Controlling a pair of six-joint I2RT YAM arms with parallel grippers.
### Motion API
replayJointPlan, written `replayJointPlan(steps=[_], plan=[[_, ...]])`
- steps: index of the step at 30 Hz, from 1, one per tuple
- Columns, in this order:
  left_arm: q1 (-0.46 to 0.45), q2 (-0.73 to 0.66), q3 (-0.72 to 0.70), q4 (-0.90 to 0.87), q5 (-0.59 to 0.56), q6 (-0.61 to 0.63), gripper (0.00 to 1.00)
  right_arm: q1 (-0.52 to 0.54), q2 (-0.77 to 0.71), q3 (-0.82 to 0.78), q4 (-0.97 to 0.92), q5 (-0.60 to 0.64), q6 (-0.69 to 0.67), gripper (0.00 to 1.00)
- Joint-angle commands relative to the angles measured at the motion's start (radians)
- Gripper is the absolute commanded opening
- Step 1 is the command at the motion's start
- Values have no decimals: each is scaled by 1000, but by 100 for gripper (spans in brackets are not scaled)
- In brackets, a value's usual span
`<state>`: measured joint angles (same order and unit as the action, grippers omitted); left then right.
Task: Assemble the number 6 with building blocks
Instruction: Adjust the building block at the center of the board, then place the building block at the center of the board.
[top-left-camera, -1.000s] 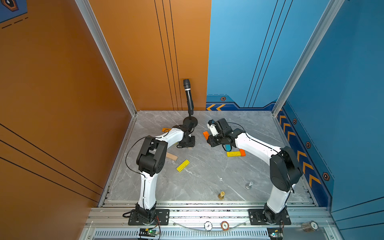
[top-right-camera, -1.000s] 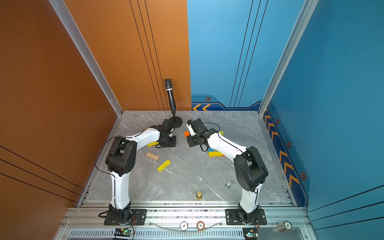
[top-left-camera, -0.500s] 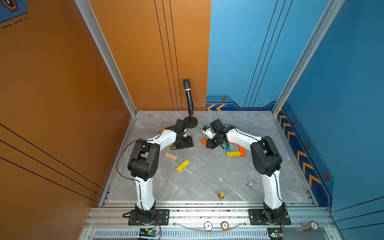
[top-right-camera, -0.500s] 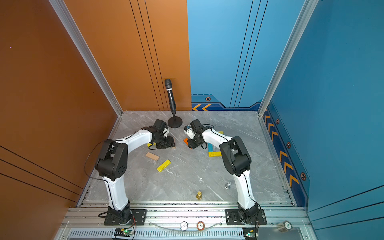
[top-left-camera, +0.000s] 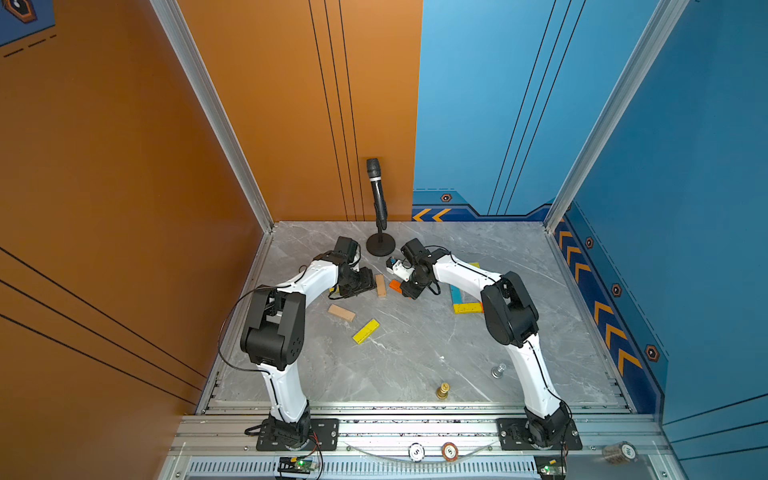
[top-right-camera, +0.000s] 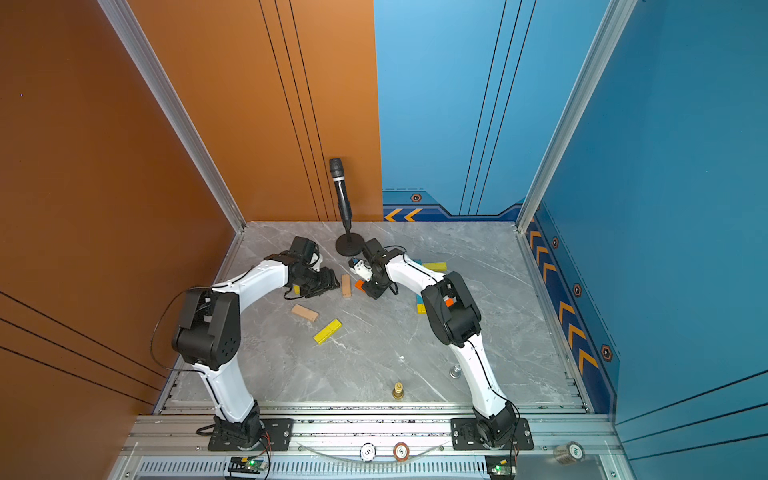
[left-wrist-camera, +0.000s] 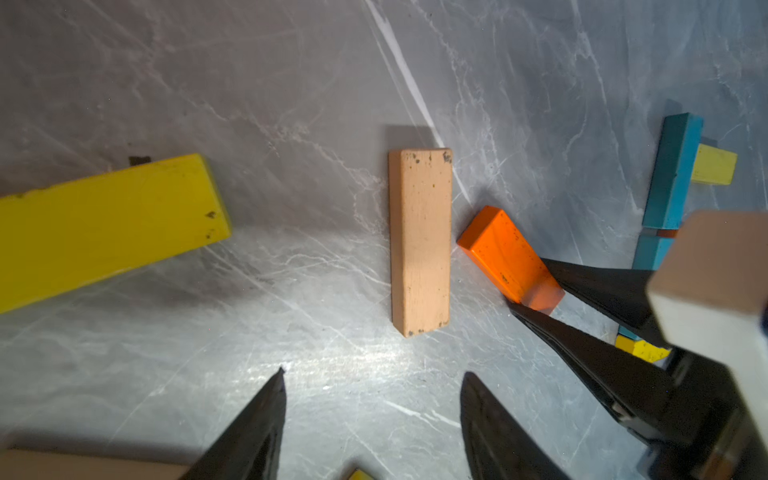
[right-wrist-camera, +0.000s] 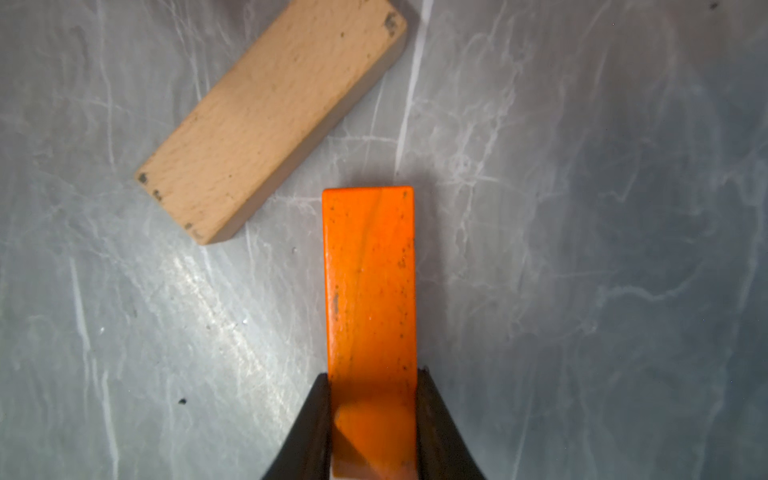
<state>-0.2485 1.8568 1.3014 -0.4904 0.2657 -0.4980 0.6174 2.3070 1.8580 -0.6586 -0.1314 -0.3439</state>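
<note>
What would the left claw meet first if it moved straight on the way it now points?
Probably the tan block, lying flat directly ahead of the open left claw; the orange block sits off to the side. Depth is unclear.

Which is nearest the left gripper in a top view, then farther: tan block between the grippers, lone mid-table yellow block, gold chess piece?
1. Tan block, just beside the left gripper.
2. Yellow block, mid-table.
3. Gold chess piece, near the front edge.

Microphone (top-left-camera: 377, 195), gold chess piece (top-left-camera: 443, 390), silver one (top-left-camera: 498, 370)
</note>
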Motion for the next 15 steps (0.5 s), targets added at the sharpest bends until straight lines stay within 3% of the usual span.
replayJointPlan(steps=[1,4,8,13,15], plan=[[7,-9,-7,-30,-1,9,68,7,30,30,-68,99,-67,42],[6,4,1,-34,-10,18,68,-6,-9,19,-50,76,-52,52],[-4,31,30,-47,-28,32,69,-22,-111,-78,37,33,-4,57],[-17,85,90,-73,-80,47,70,-42,-258,-236,156,-16,188,55],[-24,106,112,-75,-108,49,70,-43,-305,-305,207,-3,322,48]])
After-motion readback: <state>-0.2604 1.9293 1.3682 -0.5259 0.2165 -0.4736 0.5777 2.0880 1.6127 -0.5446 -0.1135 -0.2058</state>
